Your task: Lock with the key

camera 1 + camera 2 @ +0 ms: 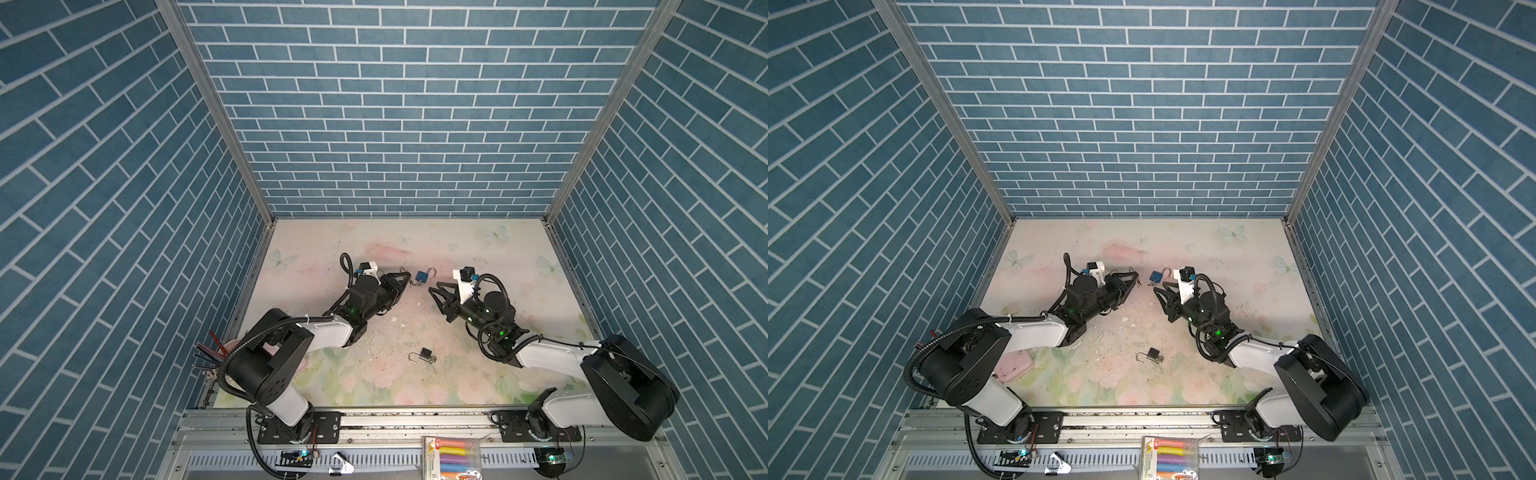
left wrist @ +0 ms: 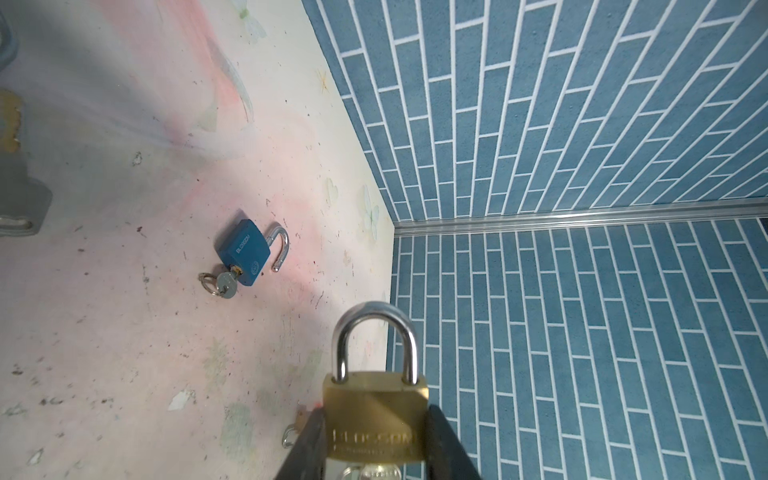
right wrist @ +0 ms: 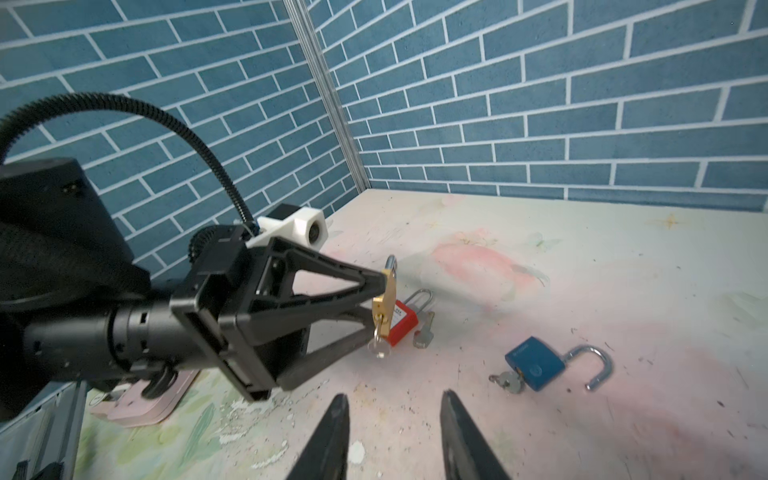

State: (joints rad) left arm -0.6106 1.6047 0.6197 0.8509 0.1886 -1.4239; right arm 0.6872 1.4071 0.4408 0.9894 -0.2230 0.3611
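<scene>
Brass padlock sits pinched by its flanks in the left gripper, apparently lifted off the table. Its shackle is seated in the body and the key hangs from the keyway. Turning that key looks like what remains. To its right, the right gripper faces it, jaws partly apart and empty. The scuffed floral table carries a blue padlock, shackle swung open, between the grippers. Blue brick-pattern walls enclose three sides.
</scene>
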